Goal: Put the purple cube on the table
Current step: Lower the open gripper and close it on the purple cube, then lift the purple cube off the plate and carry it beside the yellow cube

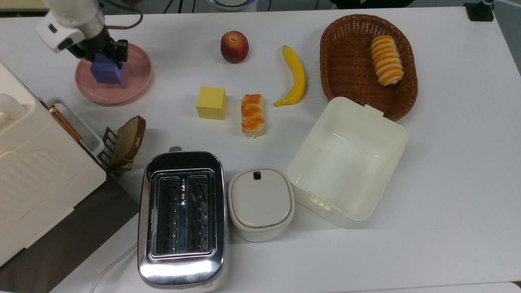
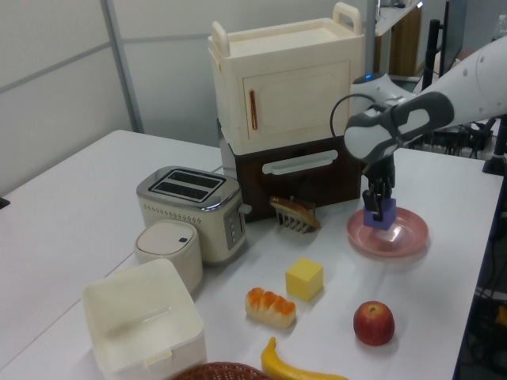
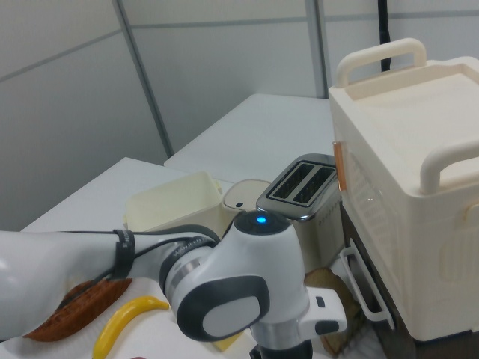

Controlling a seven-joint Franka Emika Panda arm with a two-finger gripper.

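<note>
The purple cube hangs a little above the round pink plate at the top view's upper left, with my gripper shut on it from above. In the left view the purple cube sits between the fingers of my gripper, clear of the pink plate. The white table spreads under everything. A yellow cube rests on it to the top view's right of the plate.
Around the plate stand a cream cabinet, a toast rack with bread, a toaster, a lidded pot and an open cream box. An apple, pastry, banana and basket lie further right.
</note>
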